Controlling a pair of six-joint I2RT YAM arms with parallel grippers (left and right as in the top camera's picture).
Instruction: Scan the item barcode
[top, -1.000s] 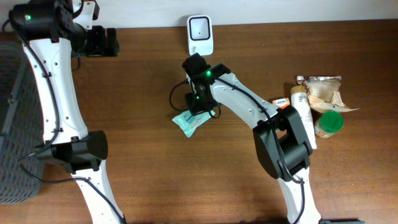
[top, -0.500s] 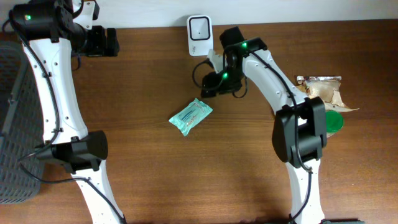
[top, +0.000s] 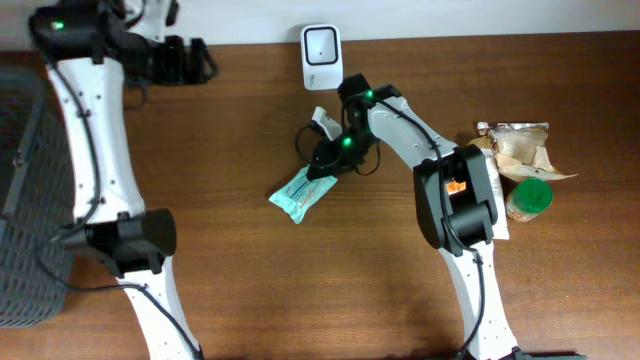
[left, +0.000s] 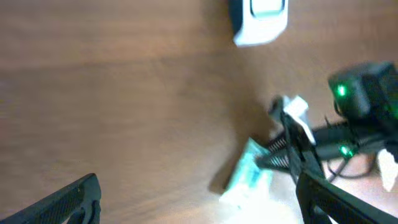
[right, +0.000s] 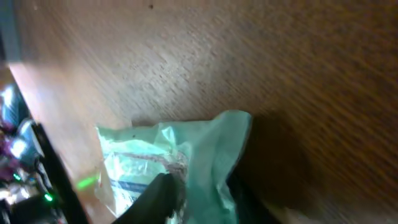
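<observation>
The item, a teal and white packet (top: 298, 191), lies on the brown table below the white barcode scanner (top: 321, 55). My right gripper (top: 327, 163) is at the packet's upper right end. In the right wrist view the packet (right: 168, 155) fills the lower middle, and the right gripper (right: 202, 196) is closing on its crumpled edge with a dark finger on each side. My left gripper (top: 196, 60) hovers at the far left back, open and empty. Its wrist view shows wide-apart fingers (left: 81, 199), the blurred packet (left: 249, 180) and the scanner (left: 258, 18).
A heap of groceries sits at the right: a green-lidded jar (top: 530, 197), a crinkled tan bag (top: 520, 145) and a white tube (top: 487, 185). A dark grey basket (top: 20, 200) stands at the left edge. The wall runs along the back.
The right gripper left the packet, swung up beside the scanner with shut jaws, then came back down and is closing on the packet's end. The left gripper shifted slightly right.
</observation>
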